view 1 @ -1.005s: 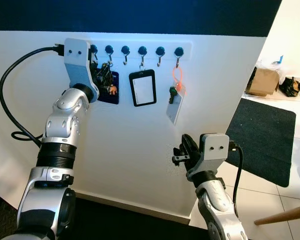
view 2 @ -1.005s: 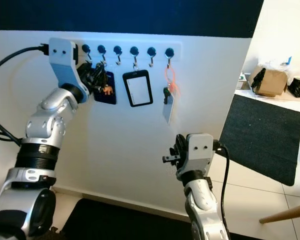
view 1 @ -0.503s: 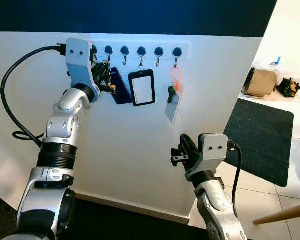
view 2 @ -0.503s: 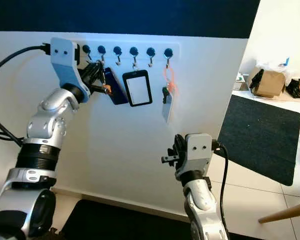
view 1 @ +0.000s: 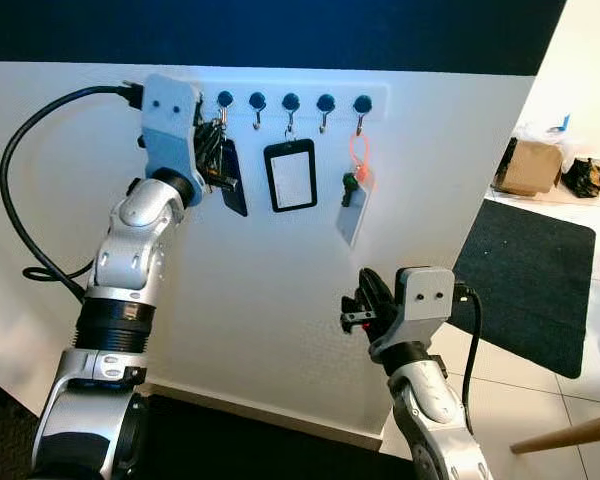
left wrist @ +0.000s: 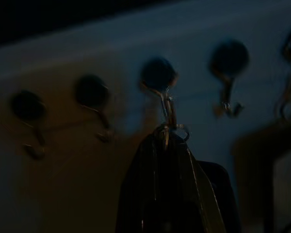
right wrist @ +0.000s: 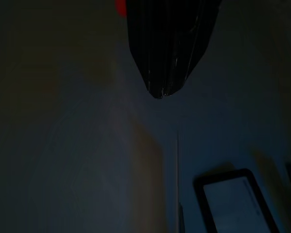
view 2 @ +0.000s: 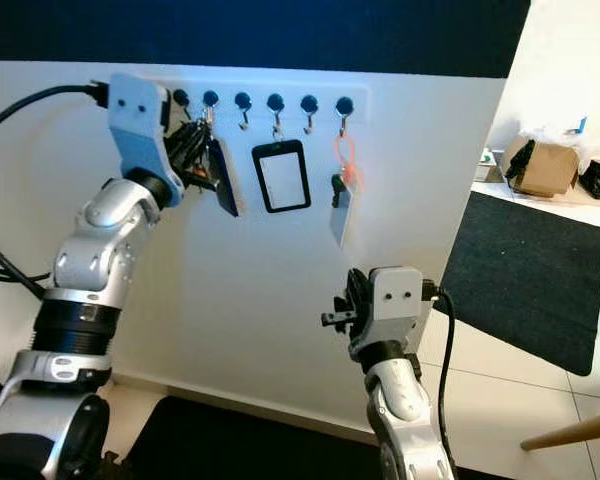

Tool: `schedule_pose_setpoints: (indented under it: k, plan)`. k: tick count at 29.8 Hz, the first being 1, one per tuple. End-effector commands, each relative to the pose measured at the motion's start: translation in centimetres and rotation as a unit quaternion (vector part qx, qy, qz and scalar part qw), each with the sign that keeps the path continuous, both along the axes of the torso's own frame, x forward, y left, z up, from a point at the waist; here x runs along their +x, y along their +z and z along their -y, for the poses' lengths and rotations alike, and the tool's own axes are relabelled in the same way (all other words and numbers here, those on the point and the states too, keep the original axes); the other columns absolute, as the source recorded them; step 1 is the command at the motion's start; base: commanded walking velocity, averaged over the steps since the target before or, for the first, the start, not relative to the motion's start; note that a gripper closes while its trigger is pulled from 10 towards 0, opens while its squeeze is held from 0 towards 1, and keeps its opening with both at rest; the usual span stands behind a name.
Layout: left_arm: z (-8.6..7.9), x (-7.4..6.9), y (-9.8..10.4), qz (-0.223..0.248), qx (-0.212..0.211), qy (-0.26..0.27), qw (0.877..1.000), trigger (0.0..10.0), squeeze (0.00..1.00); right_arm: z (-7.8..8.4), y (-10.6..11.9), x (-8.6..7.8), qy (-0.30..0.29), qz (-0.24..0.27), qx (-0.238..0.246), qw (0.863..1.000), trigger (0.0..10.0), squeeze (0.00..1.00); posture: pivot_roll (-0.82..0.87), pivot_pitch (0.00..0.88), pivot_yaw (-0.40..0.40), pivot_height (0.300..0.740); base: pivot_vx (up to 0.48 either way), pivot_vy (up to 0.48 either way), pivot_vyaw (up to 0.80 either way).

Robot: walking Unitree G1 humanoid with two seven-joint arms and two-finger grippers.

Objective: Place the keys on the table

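Note:
The keys (view 1: pixel 216 140) hang as a dark bunch with a navy blue tag (view 1: pixel 234 186) from a hook near the left end of the white hook rack (view 1: pixel 305 99) on the wall. My left gripper (view 1: pixel 212 158) is raised to that hook and shut on the keys; the tag sticks out edge-on below it. In the left wrist view the key ring (left wrist: pixel 170 129) still hangs on its hook (left wrist: pixel 158 75), just past my closed fingers (left wrist: pixel 150 194). My right gripper (view 1: pixel 358 306) is held low in front of the wall, shut and holding nothing.
A black badge holder (view 1: pixel 289 176) and an orange loop with a key and white card (view 1: pixel 352 200) hang on hooks to the right. A black mat (view 1: pixel 535 280), a cardboard box (view 1: pixel 528 165) and a wooden leg (view 1: pixel 565 432) lie on the right floor.
The blue tag lay flat on the wall and now stands turned out edge-on in my left gripper, which has shifted slightly right. The right arm has barely moved.

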State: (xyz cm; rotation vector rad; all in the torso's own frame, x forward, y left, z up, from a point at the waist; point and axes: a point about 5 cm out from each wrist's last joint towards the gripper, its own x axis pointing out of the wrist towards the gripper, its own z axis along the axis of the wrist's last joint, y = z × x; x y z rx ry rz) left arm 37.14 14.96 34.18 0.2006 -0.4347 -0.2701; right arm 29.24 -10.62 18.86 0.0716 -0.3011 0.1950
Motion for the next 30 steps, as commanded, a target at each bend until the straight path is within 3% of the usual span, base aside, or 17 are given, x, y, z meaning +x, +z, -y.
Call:
schedule_pose_setpoints:
  k: [1, 7, 8, 21, 30]
  plan:
    - [-0.1, -0.2, -0.4, -0.006, 0.013, -0.002, 1.000, 10.0, 1.00, -0.3, -0.3, -0.1, 0.005, -0.004, 0.001, 1.000, 10.0, 0.00, 0.01, 0.192, 0.074, 0.740, 0.000, 0.000, 0.00]
    - [0.1, -0.2, -0.4, -0.008, 0.012, -0.004, 1.000, 10.0, 1.00, -0.3, -0.3, 0.0, 0.006, -0.004, 0.002, 1.000, 10.0, 0.00, 0.01, 0.192, 0.076, 0.740, 0.000, 0.000, 0.00]
    - [0.0, -0.2, -0.2, -0.007, 0.009, -0.002, 1.000, 10.0, 0.00, -0.3, -0.3, 0.0, 0.005, -0.004, 0.002, 1.000, 10.0, 0.00, 0.01, 0.192, 0.077, 0.740, 0.000, 0.000, 0.00]
    - [-1.5, 0.2, 0.5, -0.004, -0.006, 0.031, 0.999, 10.0, 0.00, -0.4, -0.3, 0.0, 0.007, -0.004, 0.003, 1.000, 10.0, 0.00, 0.01, 0.191, 0.076, 0.740, 0.000, 0.000, 0.00]
    - [-1.5, 0.9, 1.0, -0.003, -0.015, 0.036, 0.999, 9.8, 0.00, -0.5, -0.3, 0.0, 0.008, -0.004, 0.003, 1.000, 10.0, 0.00, 0.01, 0.194, 0.079, 0.740, 0.000, 0.000, 0.00]
